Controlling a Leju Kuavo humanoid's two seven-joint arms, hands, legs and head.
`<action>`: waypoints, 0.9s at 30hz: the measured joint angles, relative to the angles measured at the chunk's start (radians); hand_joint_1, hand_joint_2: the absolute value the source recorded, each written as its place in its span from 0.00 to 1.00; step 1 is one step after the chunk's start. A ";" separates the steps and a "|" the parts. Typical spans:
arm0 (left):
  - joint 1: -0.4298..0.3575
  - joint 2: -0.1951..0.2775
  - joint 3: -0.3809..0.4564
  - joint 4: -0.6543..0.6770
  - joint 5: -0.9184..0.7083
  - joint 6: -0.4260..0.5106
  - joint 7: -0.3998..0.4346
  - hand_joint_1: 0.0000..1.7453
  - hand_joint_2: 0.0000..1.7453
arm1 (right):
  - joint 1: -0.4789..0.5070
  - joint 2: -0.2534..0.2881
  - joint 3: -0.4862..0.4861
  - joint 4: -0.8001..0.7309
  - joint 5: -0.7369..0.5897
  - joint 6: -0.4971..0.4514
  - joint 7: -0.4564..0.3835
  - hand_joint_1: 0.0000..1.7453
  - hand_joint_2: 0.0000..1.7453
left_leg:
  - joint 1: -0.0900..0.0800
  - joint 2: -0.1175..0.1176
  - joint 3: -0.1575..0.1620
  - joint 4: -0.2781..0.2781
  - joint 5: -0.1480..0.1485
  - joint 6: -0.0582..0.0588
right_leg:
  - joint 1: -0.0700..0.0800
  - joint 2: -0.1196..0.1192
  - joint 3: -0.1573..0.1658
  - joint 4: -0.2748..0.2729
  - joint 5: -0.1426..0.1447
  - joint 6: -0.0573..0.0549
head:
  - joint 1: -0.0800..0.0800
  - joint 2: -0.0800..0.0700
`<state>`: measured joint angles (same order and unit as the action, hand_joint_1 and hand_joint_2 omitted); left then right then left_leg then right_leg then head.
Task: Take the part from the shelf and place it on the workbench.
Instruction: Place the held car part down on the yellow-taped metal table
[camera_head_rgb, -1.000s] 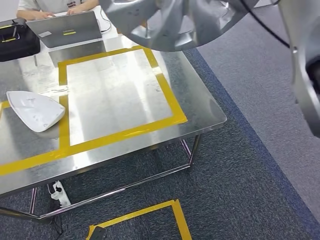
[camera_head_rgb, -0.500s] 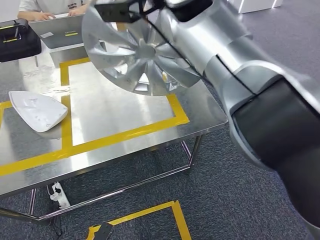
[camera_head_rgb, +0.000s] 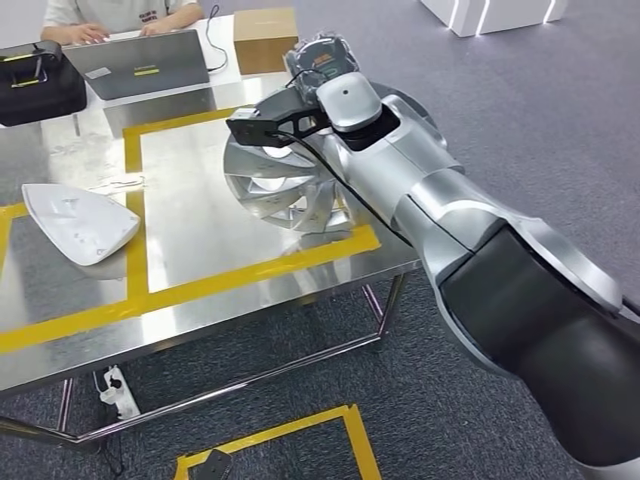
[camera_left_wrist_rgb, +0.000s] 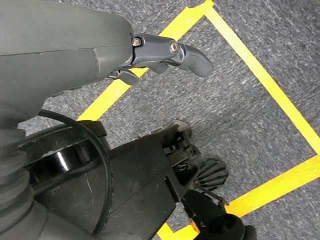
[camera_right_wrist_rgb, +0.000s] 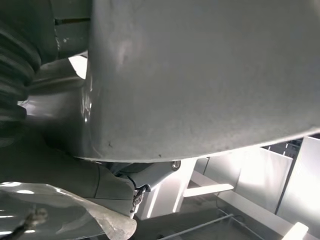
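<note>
The part is a silver spoked wheel cover (camera_head_rgb: 283, 185). It sits tilted and low over the right half of the yellow-taped rectangle (camera_head_rgb: 249, 268) on the steel workbench (camera_head_rgb: 68, 335). I cannot tell whether its near rim touches the surface. My right arm reaches over it from the right, and my right hand (camera_head_rgb: 326, 58) grips its far rim. In the right wrist view the cover's grey surface (camera_right_wrist_rgb: 207, 75) lies close against the camera. My left hand (camera_left_wrist_rgb: 170, 50) hangs over the carpet, holding nothing, its thumb stretched out.
A white shell-shaped part (camera_head_rgb: 75, 222) lies on the bench's left side. At the far edge are a laptop (camera_head_rgb: 136, 62), a black case (camera_head_rgb: 38, 80), a cardboard box (camera_head_rgb: 264, 38) and a seated person (camera_head_rgb: 113, 15). Yellow tape (camera_head_rgb: 302, 430) marks the carpet in front.
My right arm has swung the wheel cover down and away, from high and close to the camera to low over the taped rectangle.
</note>
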<state>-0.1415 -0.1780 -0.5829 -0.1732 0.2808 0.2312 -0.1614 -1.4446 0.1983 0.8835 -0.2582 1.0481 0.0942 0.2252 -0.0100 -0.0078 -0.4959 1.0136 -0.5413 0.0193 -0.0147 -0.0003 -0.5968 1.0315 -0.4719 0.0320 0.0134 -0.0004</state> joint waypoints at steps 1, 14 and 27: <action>0.000 0.000 0.000 0.000 0.001 0.000 0.000 0.00 1.00 | 0.002 0.000 0.000 0.000 0.000 0.002 0.001 1.00 1.00 | 0.000 0.000 0.002 0.000 0.000 0.000 | 0.000 0.000 0.003 0.000 -0.001 0.000 | 0.000 0.000; 0.003 0.000 0.000 0.000 0.003 0.000 0.000 0.00 1.00 | 0.009 -0.002 -0.001 0.000 0.000 0.006 0.004 1.00 1.00 | 0.001 0.000 0.010 0.000 0.000 0.000 | 0.000 0.000 0.011 -0.001 0.001 0.001 | 0.000 0.000; 0.003 -0.001 0.000 0.000 0.003 0.000 0.000 0.00 1.00 | 0.010 -0.002 -0.001 0.000 0.000 0.006 0.004 1.00 1.00 | 0.001 0.000 0.010 0.000 -0.001 0.000 | 0.000 0.000 0.012 -0.001 0.000 0.001 | 0.000 0.000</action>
<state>-0.1388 -0.1785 -0.5825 -0.1732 0.2842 0.2316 -0.1614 -1.4346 0.1959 0.8824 -0.2579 1.0479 0.1007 0.2296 -0.0095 -0.0074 -0.4854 1.0135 -0.5419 0.0191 -0.0146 0.0001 -0.5851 1.0301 -0.4714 0.0329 0.0134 -0.0004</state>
